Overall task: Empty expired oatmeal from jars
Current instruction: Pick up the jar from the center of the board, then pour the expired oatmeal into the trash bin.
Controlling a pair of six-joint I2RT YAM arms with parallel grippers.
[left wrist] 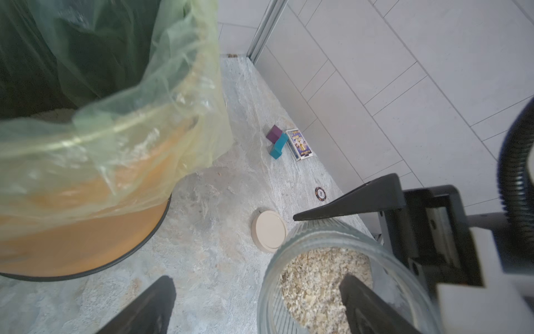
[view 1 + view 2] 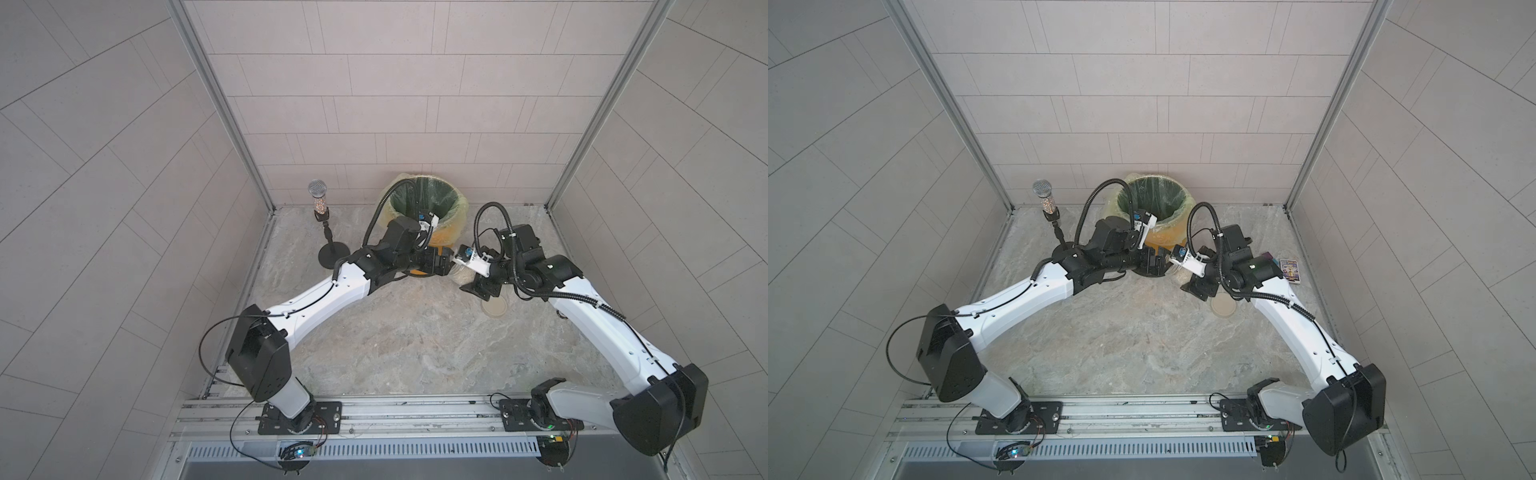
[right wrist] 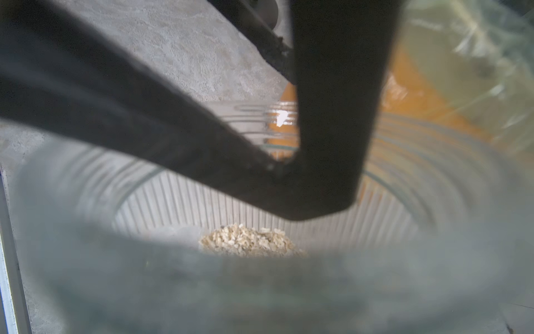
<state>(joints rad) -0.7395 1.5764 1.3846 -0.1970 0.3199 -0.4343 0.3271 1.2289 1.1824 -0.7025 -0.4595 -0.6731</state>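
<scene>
Left claw (image 1: 257, 279), fingers spread wide and empty, sits by the open jar (image 1: 318, 235), lower right of the left wrist frame. Right claw (image 2: 465, 279) pinches that jar, oatmeal (image 1: 312, 283) inside. Probably best: raise its mouth above the orange bin (image 1: 86, 231), upper left, then tip slowly.

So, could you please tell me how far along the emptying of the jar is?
Done: the lid is off, lying on the table. In hand: the right gripper seems to grip the open jar beside the bin; the left gripper is open. Left: the oatmeal is still inside, to be tipped into the bin.
</scene>
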